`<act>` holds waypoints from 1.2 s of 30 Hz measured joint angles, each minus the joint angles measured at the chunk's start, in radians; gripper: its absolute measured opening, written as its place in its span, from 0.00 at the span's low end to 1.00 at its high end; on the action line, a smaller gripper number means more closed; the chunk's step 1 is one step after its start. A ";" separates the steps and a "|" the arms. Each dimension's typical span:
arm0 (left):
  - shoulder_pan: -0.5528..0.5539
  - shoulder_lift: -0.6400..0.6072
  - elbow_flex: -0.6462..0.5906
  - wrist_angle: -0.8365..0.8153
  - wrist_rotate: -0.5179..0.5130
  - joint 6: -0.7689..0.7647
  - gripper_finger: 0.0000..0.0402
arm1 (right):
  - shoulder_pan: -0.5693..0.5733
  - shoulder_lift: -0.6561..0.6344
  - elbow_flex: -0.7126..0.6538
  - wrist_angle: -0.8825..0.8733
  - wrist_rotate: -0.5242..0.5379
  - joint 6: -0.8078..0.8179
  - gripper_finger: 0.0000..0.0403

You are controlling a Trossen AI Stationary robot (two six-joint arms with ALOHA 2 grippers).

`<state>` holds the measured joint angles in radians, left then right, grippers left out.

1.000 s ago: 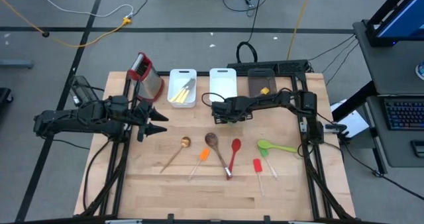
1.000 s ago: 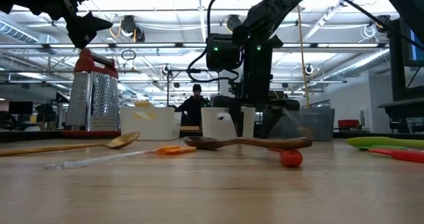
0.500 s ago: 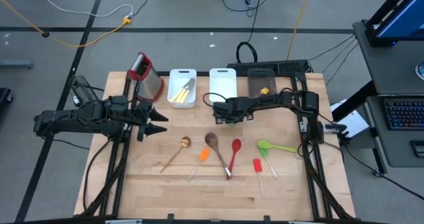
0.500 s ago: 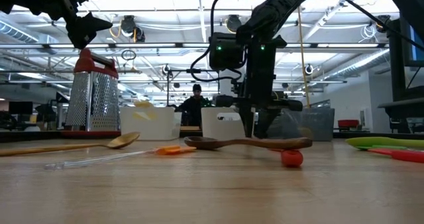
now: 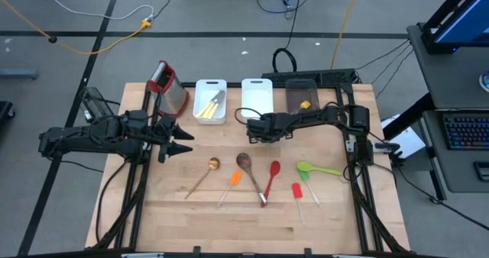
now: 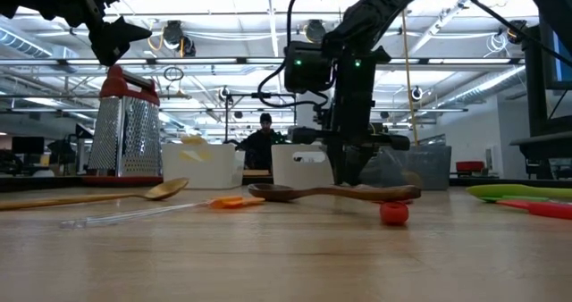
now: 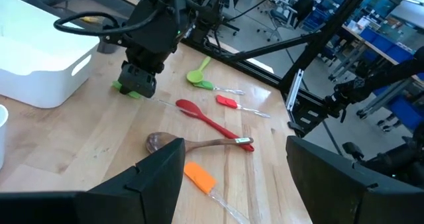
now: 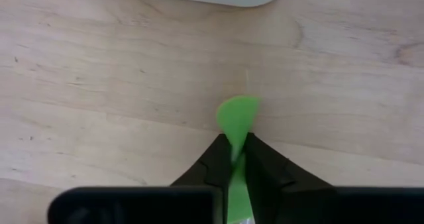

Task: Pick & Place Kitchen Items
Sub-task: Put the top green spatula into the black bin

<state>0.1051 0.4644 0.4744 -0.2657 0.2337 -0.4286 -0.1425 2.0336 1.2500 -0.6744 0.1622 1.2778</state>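
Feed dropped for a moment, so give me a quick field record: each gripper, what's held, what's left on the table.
right gripper: jaws shut on green mini spatula, low by the middle white bin
left gripper: open, empty, waiting at table's left
loose on table: two wooden spoons, orange spatula, red spoon, red spatula, lime-green spoon

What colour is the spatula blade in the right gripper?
Bright green. The spatula blade shows best in the right wrist view, pinched by the right gripper.
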 joint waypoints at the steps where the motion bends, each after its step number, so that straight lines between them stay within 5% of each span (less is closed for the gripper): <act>1: 0.000 0.000 0.000 0.000 0.000 0.000 0.67 | 0.000 -0.009 0.000 0.008 0.001 0.000 0.05; 25: 0.000 0.000 0.000 0.001 0.000 -0.008 0.67 | 0.002 -0.379 0.000 0.339 0.183 -0.136 0.03; 36: 0.000 0.000 0.000 0.007 0.000 -0.023 0.67 | -0.039 -0.641 0.000 0.233 0.377 -0.295 0.03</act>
<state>0.1051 0.4645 0.4744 -0.2590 0.2333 -0.4511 -0.1815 1.3927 1.2499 -0.4410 0.5396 0.9831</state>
